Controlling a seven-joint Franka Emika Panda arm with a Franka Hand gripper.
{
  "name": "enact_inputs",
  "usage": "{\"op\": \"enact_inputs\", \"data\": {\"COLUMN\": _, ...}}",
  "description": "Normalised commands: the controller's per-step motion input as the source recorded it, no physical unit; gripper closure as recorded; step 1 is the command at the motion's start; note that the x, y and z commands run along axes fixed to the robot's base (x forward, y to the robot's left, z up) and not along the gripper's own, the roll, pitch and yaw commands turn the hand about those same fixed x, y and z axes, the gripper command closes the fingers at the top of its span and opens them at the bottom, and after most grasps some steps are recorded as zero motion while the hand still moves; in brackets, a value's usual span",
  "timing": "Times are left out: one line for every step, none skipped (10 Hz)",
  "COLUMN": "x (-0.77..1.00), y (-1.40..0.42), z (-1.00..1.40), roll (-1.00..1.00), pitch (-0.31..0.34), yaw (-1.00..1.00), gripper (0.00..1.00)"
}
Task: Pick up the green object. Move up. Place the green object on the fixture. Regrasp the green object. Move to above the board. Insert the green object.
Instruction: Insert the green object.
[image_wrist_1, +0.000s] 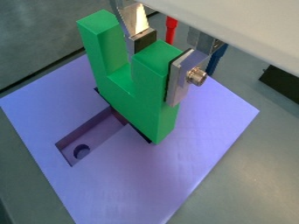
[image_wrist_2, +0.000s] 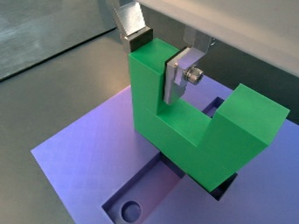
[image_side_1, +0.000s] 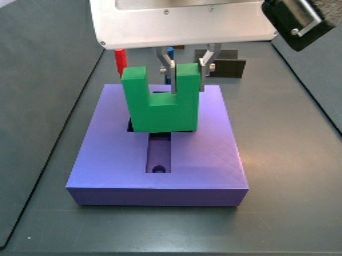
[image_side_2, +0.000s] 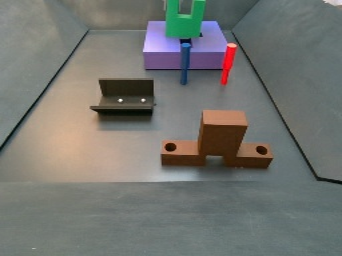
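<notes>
Green object (image_wrist_1: 131, 83), prongs up, just above the board (image_wrist_1: 198, 157), gripper (image_wrist_1: 159, 59) fingers (image_wrist_1: 179, 77) pinching one prong.

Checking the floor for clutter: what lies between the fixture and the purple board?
In a side view, a black bracket, a blue peg and a red peg lie between the fixture and the board. The end effector holds the green object over the board.

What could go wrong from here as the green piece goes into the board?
1. The claw grips only one prong of the green piece, off to one side, so pushing down could tilt it and jam it in the slot.
2. The piece's base looks just above the board; as it is not seated, opening now might leave it leaning.
3. Red peg and blue peg stand close by; a sideways retreat could hit them.
</notes>
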Motion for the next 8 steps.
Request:
{"op": "enact_inputs", "data": {"x": -0.26, "y": 0.0, "z": -0.17, "roll": -0.02, "pitch": -0.037, "yaw": 0.0, "gripper": 1.0}}
{"op": "enact_inputs", "data": {"x": -0.26, "y": 0.0, "z": -0.1, "roll": -0.03, "pitch": -0.026, "yaw": 0.0, "gripper": 1.0}}
{"op": "enact_inputs", "data": {"x": -0.25, "y": 0.0, "z": -0.05, "roll": -0.02, "pitch": -0.006, "yaw": 0.0, "gripper": 1.0}}
{"op": "enact_inputs", "data": {"x": -0.13, "y": 0.0, "z": -0.02, "roll": -0.05, "pitch": 0.0, "yaw": 0.0, "gripper": 1.0}}
{"op": "enact_inputs", "data": {"x": 0.0, "y": -0.04, "z": -0.12, "roll": 0.0, "pitch": 0.0, "yaw": -0.04, "gripper": 1.0}}
{"op": "enact_inputs", "data": {"x": 0.05, "y": 0.0, "z": -0.23, "roll": 0.05, "pitch": 0.007, "yaw": -0.03, "gripper": 1.0}}
{"op": "enact_inputs", "data": {"x": 0.03, "y": 0.0, "z": -0.36, "roll": 0.16, "pitch": 0.017, "yaw": 0.0, "gripper": 1.0}}
{"op": "enact_inputs", "data": {"x": 0.06, "y": 0.0, "z": -0.47, "roll": 0.17, "pitch": 0.016, "yaw": 0.0, "gripper": 1.0}}
